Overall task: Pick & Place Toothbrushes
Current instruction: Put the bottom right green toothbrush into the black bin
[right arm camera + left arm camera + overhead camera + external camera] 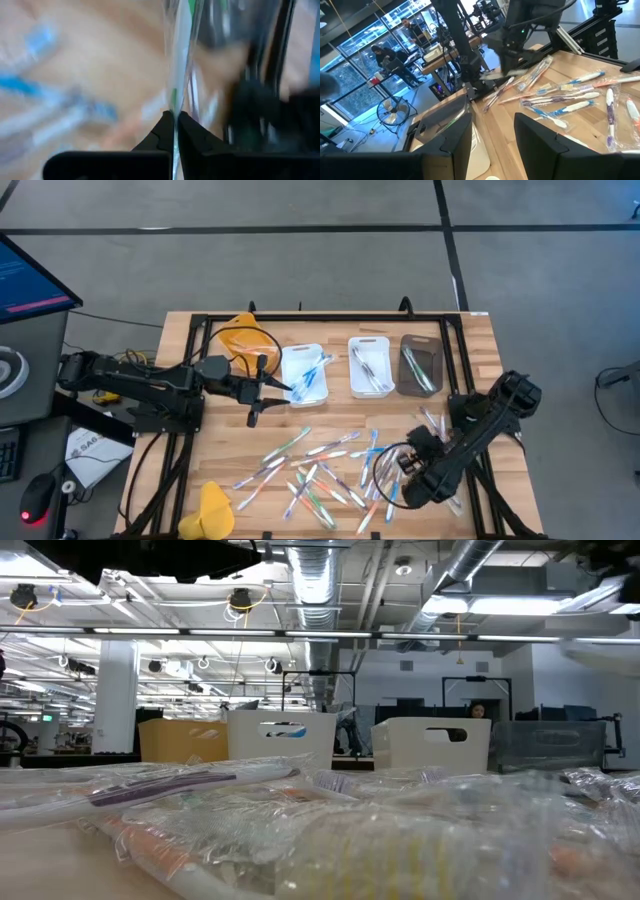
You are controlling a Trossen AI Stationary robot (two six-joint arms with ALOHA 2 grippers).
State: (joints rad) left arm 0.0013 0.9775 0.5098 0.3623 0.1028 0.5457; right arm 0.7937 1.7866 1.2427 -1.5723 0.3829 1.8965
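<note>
Many wrapped toothbrushes [320, 470] lie loose on the wooden table's near half; the low view shows them close up [200, 785]. My right gripper [398, 468] is over the heap's right side, slanting down, shut on one clear-wrapped toothbrush with a green accent [176, 75]. My left gripper [280, 388] hovers level beside the white tray of blue toothbrushes [305, 375]. Its fingers [445, 145] stand open with nothing between them. My right gripper [174, 116] pinches the clear-wrapped toothbrush between its two fingertips, on a thin stretch of wrapper and handle [174, 107]. The toothbrush runs straight out beyond the fingertips, along the fingers. The picture is blurred, so I cannot tell which end is held or whether it is clear of the table.
Along the far side stand a yellow tray [245, 340], a second white tray [370, 365] and a dark tray [420, 365], each holding toothbrushes. A yellow object [215, 508] lies at the near left edge. Black frame rails [180, 440] run along the table's sides.
</note>
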